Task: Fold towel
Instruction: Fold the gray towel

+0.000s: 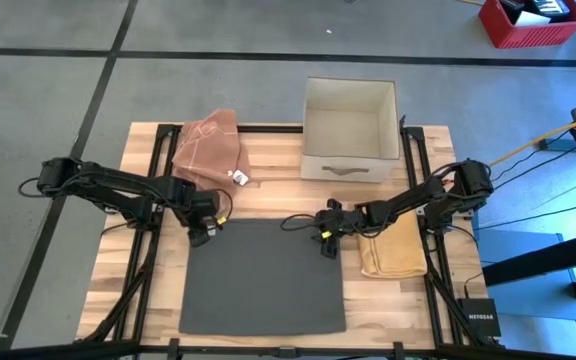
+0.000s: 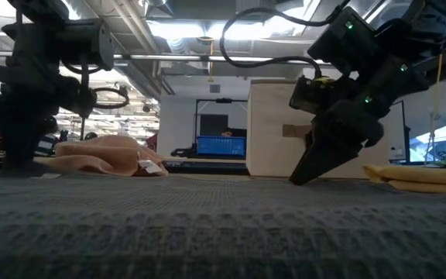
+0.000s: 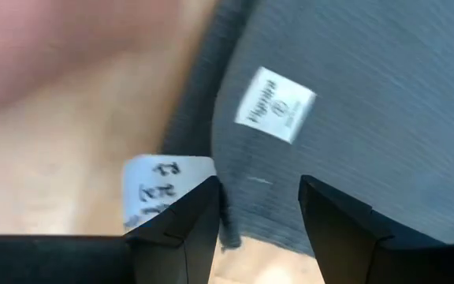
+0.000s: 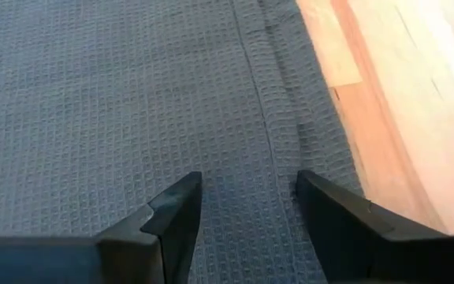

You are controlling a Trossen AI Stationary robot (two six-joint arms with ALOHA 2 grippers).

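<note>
A dark grey waffle towel [image 1: 263, 278] lies spread flat on the wooden table, near the front edge. My left gripper [image 1: 204, 237] stands open over the towel's far left corner [image 3: 235, 229], pointing steeply down; a white label [image 3: 276, 104] on the towel shows just beyond its fingers. My right gripper [image 1: 324, 243] stands open over the far right corner, slanting down, with the towel's hemmed far edge [image 4: 278, 118] at its fingers. In the low view both grippers reach down to the towel's surface. My left gripper has its open fingers [image 3: 187, 217] on either side of the towel's far left corner; whether they touch the cloth I cannot tell. My right gripper has one fingertip [image 2: 296, 178] down at the towel's surface near the far right corner; whether it touches I cannot tell.
A crumpled pink-brown towel [image 1: 208, 150] lies at the far left with a small white tag [image 1: 239, 179]. A tan open box [image 1: 349, 130] stands at the far side. A folded yellow towel [image 1: 393, 255] lies to the right of the grey one.
</note>
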